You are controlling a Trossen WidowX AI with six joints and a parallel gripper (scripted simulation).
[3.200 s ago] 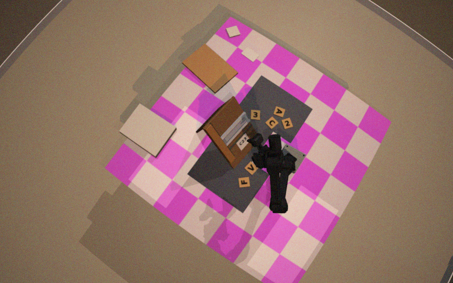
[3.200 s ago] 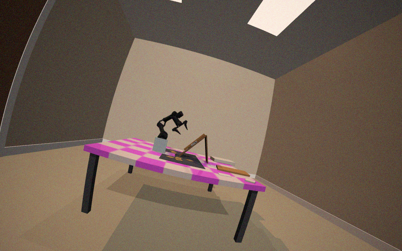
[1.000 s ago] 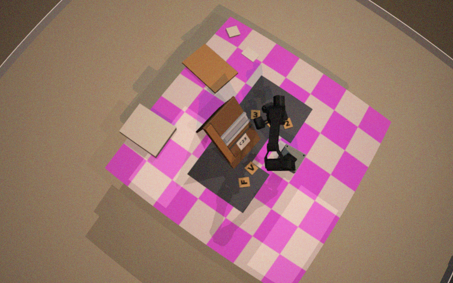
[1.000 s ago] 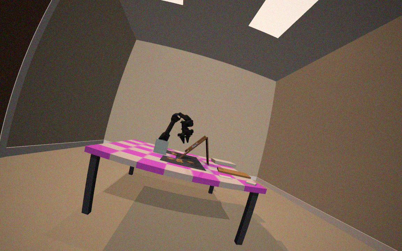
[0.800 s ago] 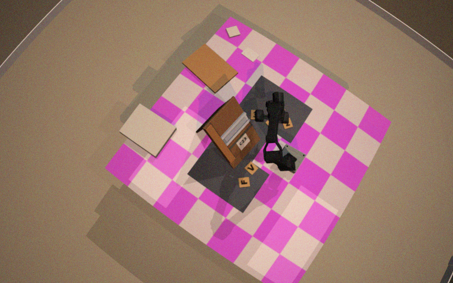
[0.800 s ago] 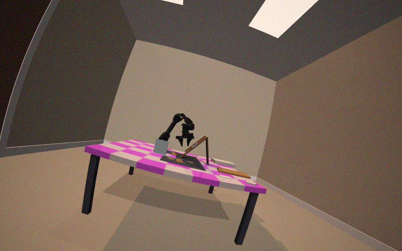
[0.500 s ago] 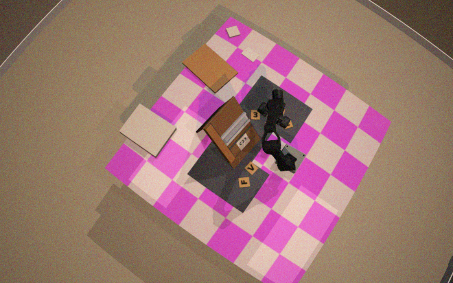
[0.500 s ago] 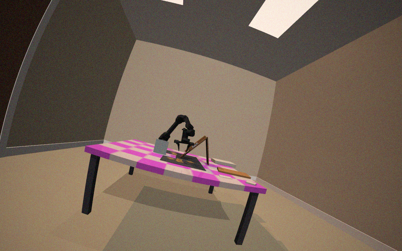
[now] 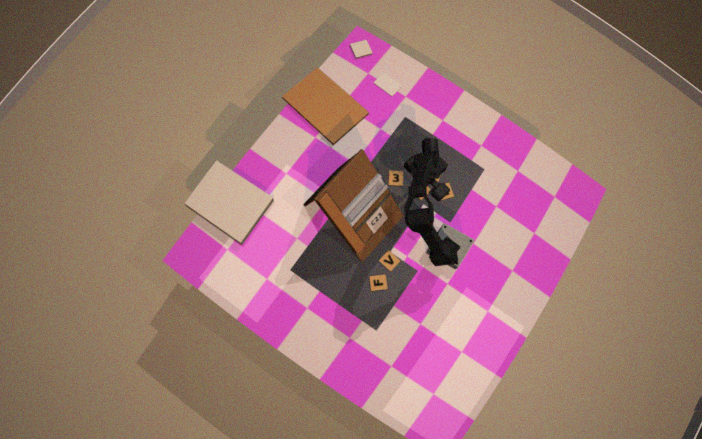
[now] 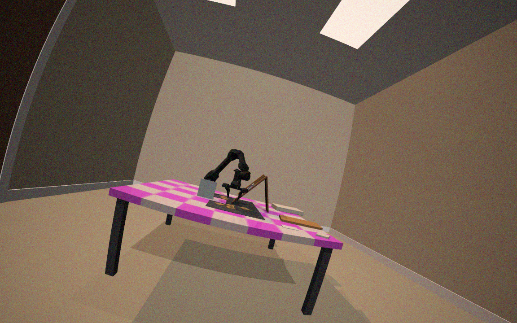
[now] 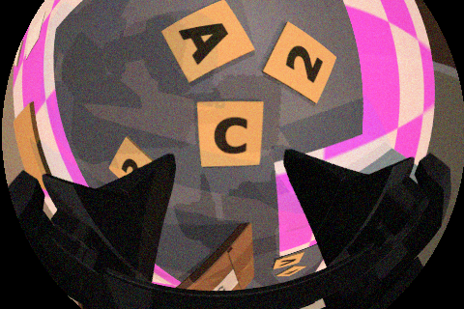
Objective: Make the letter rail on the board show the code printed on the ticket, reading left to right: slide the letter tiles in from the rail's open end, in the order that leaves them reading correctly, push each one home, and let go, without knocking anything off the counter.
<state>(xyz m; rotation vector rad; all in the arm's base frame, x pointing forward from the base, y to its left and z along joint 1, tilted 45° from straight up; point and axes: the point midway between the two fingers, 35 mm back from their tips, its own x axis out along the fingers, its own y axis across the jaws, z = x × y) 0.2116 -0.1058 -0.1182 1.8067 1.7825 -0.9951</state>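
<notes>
The brown board [image 9: 347, 181] [image 10: 257, 182] leans on its stand. Its grey rail [image 9: 364, 200] holds no tiles; a block closes its left end. The ticket [image 9: 376, 219] reads C23. My gripper [image 10: 233, 198] [image 11: 230, 159] is open, low over the far dark mat, fingertips either side of the C tile [image 11: 230, 134] in the wrist view, holding nothing. The A tile [image 11: 208, 41] and 2 tile [image 11: 300, 63] [image 9: 448, 192] lie beyond it. The 3 tile [image 9: 395, 177] [image 11: 129, 151] lies nearer the board, partly behind a finger in the wrist view. The arm mostly hides C and A in the top view.
The V tile [image 9: 389, 260] and F tile [image 9: 378, 282] lie on or by the other dark mat [image 9: 320, 264]. A grey plate [image 9: 460, 242] is at the arm's base. An orange slab [image 9: 323, 103], a cream slab [image 9: 228, 202] and two small pale pieces [image 9: 361, 48] [image 9: 387, 84] lie toward the counter edges.
</notes>
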